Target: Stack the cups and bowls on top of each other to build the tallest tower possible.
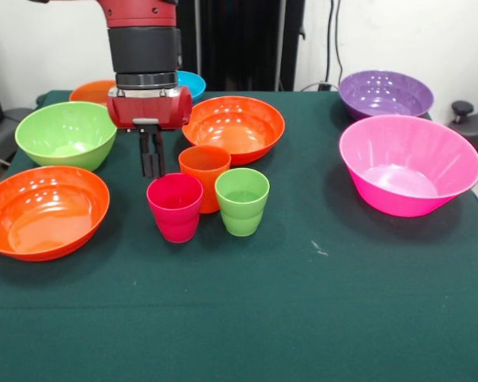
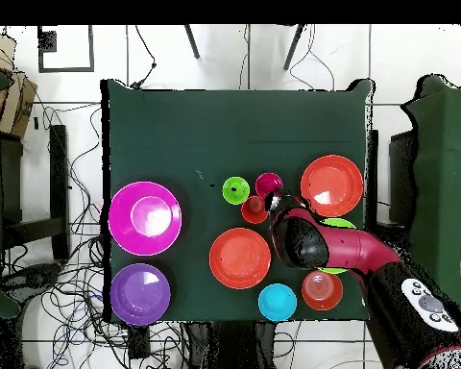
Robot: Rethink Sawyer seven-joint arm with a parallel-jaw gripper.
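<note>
Standing upright and unstacked near the middle of the green-covered counter (image 1: pixel 247 318), three cups formed a tight cluster: the magenta-red cup (image 1: pixel 175 207) and the light green cup (image 1: pixel 241 200) sat side by side nearest the camera, with the orange cup (image 1: pixel 205 170) just behind and between them, touching or nearly touching both. To the left in the front view, a wide orange bowl (image 1: pixel 44 212) rested near the counter's edge, while at the right a large pink bowl (image 1: pixel 409 164) sat well apart from the cups. The robot's hand (image 1: pixel 151 163) hung from the red and black arm (image 1: pixel 147 48) just behind the magenta-red cup and beside the orange one, its dark fingers (image 1: pixel 147 155) pressed close together and holding nothing. Farther back, the medium green bowl (image 1: pixel 66 134) sat left of the arm and a second wide orange bowl (image 1: pixel 233 127) right of it, just behind the orange cup. At the far side, a small orange bowl (image 1: pixel 93 91) and a small blue bowl (image 1: pixel 191 83) showed partly behind the arm, and the purple bowl (image 1: pixel 385 93) stood at the far right, behind the pink one. Every bowl lay mouth up and none was stacked.
</note>
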